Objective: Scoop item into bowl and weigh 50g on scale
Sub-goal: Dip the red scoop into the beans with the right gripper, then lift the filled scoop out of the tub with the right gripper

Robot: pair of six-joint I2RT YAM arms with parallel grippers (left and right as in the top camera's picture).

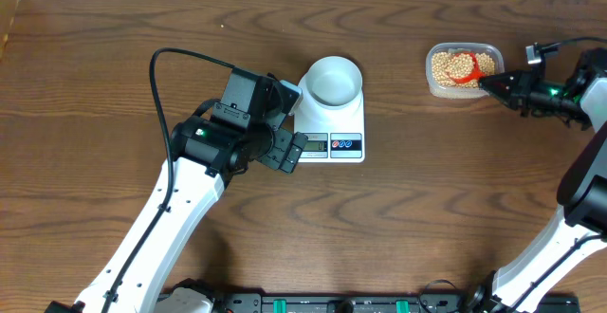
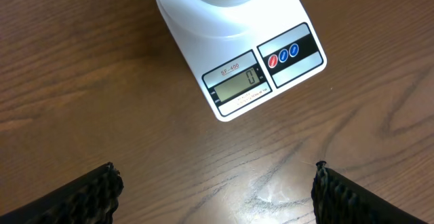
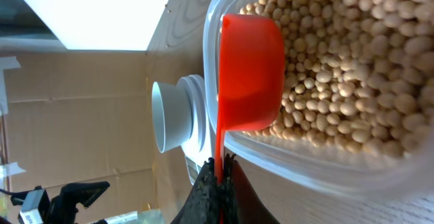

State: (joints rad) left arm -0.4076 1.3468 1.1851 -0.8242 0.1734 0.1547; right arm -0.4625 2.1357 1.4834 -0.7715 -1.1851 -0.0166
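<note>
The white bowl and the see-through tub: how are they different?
The bowl is round and white; the tub is a clear rounded rectangle. The bowl looks empty; the tub holds beans and a red scoop. The bowl sits on the scale; the tub sits straight on the table. Both are open on top.

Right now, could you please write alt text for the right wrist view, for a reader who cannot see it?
The right gripper, shut on the handle of a red scoop, holds it in a clear tub of tan beans. The white bowl shows beyond the tub.
</note>
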